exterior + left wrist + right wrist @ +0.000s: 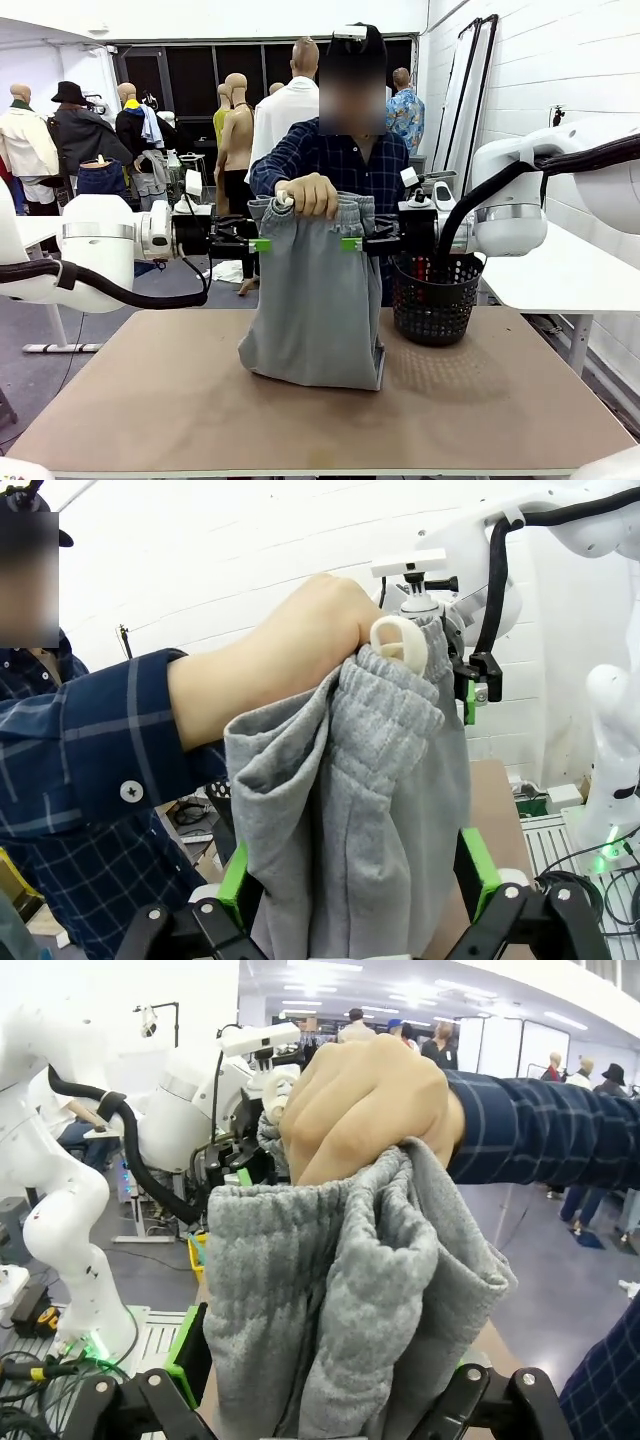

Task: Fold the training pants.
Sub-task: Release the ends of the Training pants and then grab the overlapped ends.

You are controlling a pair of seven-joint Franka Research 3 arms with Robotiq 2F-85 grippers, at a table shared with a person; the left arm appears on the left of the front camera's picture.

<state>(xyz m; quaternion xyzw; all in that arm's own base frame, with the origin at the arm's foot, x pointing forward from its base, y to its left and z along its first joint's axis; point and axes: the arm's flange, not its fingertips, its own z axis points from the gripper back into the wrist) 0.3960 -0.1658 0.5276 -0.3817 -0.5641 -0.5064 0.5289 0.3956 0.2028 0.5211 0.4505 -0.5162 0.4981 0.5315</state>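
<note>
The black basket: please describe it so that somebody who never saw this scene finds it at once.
Look at the brown table, toward its far edge on the picture's right. There, beside the hanging grey training pants, stands the black basket. It alone is dark, with mesh walls.

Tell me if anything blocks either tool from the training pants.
Nothing visible does. The left tool and the right tool stand open with the training pants between their fingers; the person's hand holds the waistband above them.
</note>
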